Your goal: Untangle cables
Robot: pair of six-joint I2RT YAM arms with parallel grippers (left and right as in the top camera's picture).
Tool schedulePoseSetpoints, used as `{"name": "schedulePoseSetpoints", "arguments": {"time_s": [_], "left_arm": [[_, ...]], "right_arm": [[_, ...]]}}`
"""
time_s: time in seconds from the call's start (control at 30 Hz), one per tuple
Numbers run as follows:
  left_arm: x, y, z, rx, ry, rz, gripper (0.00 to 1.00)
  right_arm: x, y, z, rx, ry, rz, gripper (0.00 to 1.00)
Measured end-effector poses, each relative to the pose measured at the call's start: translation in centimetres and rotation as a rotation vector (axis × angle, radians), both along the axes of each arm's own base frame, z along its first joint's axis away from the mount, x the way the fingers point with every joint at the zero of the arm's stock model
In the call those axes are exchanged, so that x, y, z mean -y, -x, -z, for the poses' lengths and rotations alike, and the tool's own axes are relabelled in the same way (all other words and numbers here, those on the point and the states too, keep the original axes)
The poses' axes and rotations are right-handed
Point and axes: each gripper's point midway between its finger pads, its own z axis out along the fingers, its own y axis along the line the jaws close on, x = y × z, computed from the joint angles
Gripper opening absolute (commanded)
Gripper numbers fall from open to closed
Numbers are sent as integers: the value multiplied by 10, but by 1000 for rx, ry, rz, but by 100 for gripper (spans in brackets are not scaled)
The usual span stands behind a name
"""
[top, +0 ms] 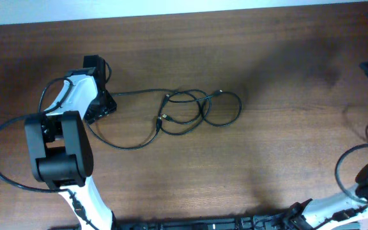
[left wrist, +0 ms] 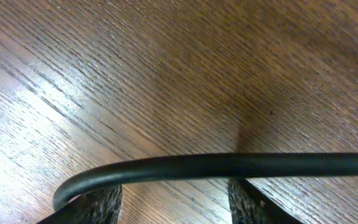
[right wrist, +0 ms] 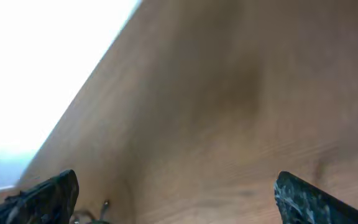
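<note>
Cables (top: 204, 110): thin black loops overlapping in a loose tangle, flat on the bench (top: 267, 160), left of centre.
Plug ends (top: 166, 97): small, lying among the loops.
Trailing strand (left wrist: 229, 165): runs left from the tangle to the left jaws and crosses just in front of their tips.
Left jaws: parted, low over the wood, not pinching the strand.
Right jaws: spread wide, holding nothing, at the far right, well apart from the cables.

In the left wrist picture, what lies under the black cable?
Bare wooden table lies under the cable. The cable also crosses both fingers of the open left tool and covers their far ends, so whether it touches them cannot be seen.
</note>
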Motion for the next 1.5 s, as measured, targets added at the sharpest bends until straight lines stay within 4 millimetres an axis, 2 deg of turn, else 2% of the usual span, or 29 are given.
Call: {"name": "schedulePoseSetpoints", "arguments": {"time_s": [0.03, 0.07, 0.1, 0.13, 0.2, 0.23, 0.27, 0.33, 0.4, 0.47, 0.57, 0.6, 0.63, 0.7, 0.73, 0.8, 0.87, 1.0, 1.07, 1.1, 1.13, 1.17, 1.2, 1.27, 1.3, 1.33, 1.37, 1.4, 1.5], "left_arm": [[0, 0, 0, 0, 0, 0, 63], [0, 0, 0, 0, 0, 0, 74], [0, 0, 0, 2, -1, 0, 76], [-1, 0, -1, 1, -6, -4, 76], [0, -2, -1, 8, -1, 0, 78], [0, -2, -1, 10, -1, 0, 72], [1, -3, -1, 12, 3, 0, 71], [10, -4, 1, 18, 63, 0, 73], [25, -6, 3, 25, 147, 4, 76], [35, -16, 4, 63, 179, 22, 80], [52, -21, 4, 79, 202, 57, 87], [56, -21, 4, 80, 202, 67, 88], [64, -21, 4, 77, 203, 86, 94], [78, -24, 3, 89, 206, 120, 96], [81, -26, 3, 99, 208, 131, 97], [90, -27, 3, 101, 210, 153, 98], [92, -29, 3, 112, 210, 158, 100], [92, -33, 2, 127, 210, 159, 99], [93, -38, 1, 147, 211, 161, 99], [92, -39, 4, 149, 206, 161, 99], [92, -39, 4, 148, 203, 161, 99], [92, -40, 5, 143, 200, 162, 99], [91, -40, 6, 140, 195, 161, 99], [91, -41, 6, 139, 191, 162, 99], [91, -40, 6, 138, 191, 161, 99], [91, -40, 5, 137, 191, 161, 99], [91, -40, 6, 136, 190, 161, 99], [91, -41, 5, 136, 190, 161, 99], [90, -41, 6, 136, 185, 161, 99]], "right_arm": [[-2, 0, -9, 22, 27, -16, 99], [-16, 1, -29, 52, 50, -44, 99], [-45, -2, -56, 97, 83, -109, 99], [-68, -3, -67, 107, 88, -155, 99], [-152, -7, -95, 144, 96, -338, 99], [-195, -5, -104, 147, 71, -428, 99], [-205, -2, -102, 126, 48, -443, 99], [-234, 18, -83, -20, 0, -485, 99], [-250, 22, -70, -82, 26, -517, 99], [-294, 25, -45, -111, 50, -640, 99], [-367, 19, 3, -57, 140, -890, 99], [-383, 16, 16, -14, 205, -968, 99], [-411, 5, 38, 74, 327, -1098, 99], [-431, 0, 52, 130, 408, -1187, 99], [-435, 0, 63, 121, 449, -1213, 99], [-443, -5, 109, 43, 599, -1264, 99], [-449, -24, 122, 86, 675, -1246, 91], [-442, -52, 125, 135, 790, -1169, 91], [-439, -56, 129, 123, 812, -1156, 81], [-437, -55, 142, 97, 813, -1165, 74], [-436, -53, 155, 68, 812, -1178, 58], [-435, -52, 162, 55, 813, -1186, 34], [-435, -54, 163, 59, 815, -1181, 19], [-438, -61, 158, 69, 785, -1120, 24], [-440, -66, 153, 67, 763, -1086, 23], [-442, -64, 140, 39, 722, -1063, 4], [-446, -68, 109, 76, 699, -1038, 4], [-444, -60, 71, 85, 684, -1028, 4], [-437, -36, -15, 196, 682, -986, 4]]}}
